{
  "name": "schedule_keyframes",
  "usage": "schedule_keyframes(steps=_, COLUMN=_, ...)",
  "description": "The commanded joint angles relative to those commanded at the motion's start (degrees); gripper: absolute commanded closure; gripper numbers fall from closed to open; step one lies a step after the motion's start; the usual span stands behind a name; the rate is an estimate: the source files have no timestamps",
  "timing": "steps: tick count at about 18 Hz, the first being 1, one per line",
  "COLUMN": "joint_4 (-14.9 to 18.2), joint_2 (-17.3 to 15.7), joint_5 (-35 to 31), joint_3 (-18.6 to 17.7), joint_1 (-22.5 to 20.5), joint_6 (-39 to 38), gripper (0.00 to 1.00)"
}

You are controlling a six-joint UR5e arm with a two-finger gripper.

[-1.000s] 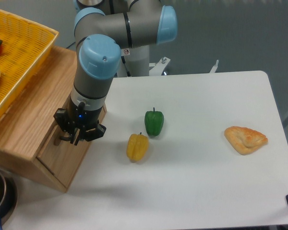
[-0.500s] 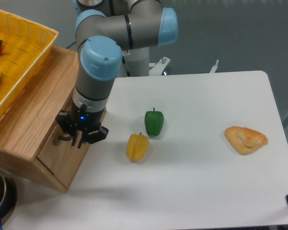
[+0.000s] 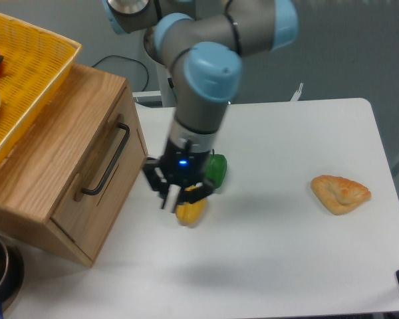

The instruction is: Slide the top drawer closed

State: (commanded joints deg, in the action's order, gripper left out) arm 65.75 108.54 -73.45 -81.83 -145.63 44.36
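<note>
The gripper has left the top drawer: half a second ago it sat against the black bar handle, and now it hangs well off at the drawer's 3 o'clock, over the yellow bell pepper and just at 8 o'clock of the green bell pepper. Its fingers stand apart and grasp nothing. The drawer front looks flush with the oak cabinet at the table's 9 o'clock edge, so the closing appears done. The handle is now fully uncovered. Open table stretches from 3 to 6 o'clock, with only the pastry near the 3 o'clock edge. The yellow woven basket sits on the cabinet at 10 o'clock, clear of the arm.
</note>
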Motion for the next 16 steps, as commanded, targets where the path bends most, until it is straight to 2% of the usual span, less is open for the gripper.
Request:
schedule_keyframes(steps=2, joint_4=-2.29, joint_2=2.02, joint_5=-4.83, joint_3=0.35, joint_1=-1.41, joint_6=6.33, gripper=0.51)
schedule_keyframes(steps=4, joint_4=-2.74, joint_2=4.21, joint_5=-10.63, joint_3=2.01, joint_1=-2.46, joint_6=12.04, gripper=0.42)
schedule_keyframes(steps=5, joint_4=-2.82, joint_2=5.36, joint_5=-12.92, joint_3=2.72, joint_1=-3.08, joint_6=14.68, gripper=0.3)
schedule_keyframes(steps=6, joint_4=-2.82, joint_2=6.41, joint_5=-14.42, joint_3=3.6, joint_1=-3.87, joint_6=17.93, gripper=0.11)
schedule_keyframes(steps=7, joint_4=-2.82, joint_2=7.47, joint_5=-15.05, joint_3=4.39, joint_1=-4.83, joint_6=21.53, gripper=0.0)
schedule_keyframes(steps=9, joint_4=-2.82, joint_2=9.14, joint_5=-15.05, joint_3=5.44, joint_1=-7.2, joint_6=27.33, gripper=0.0)
schedule_keyframes(steps=11, joint_4=-2.82, joint_2=11.42, joint_5=-15.05, joint_3=8.08, joint_1=-10.19, joint_6=33.83, gripper=0.0)
schedule_keyframes(steps=13, joint_4=-2.82, joint_2=13.36, joint_5=-15.05, joint_3=9.14, joint_1=-13.18, joint_6=44.18, gripper=0.0)
schedule_keyframes(steps=16, joint_4=-1.95, joint_2=16.17, joint_5=-16.1, joint_3=12.82, joint_1=-14.68, joint_6=49.42, gripper=0.0)
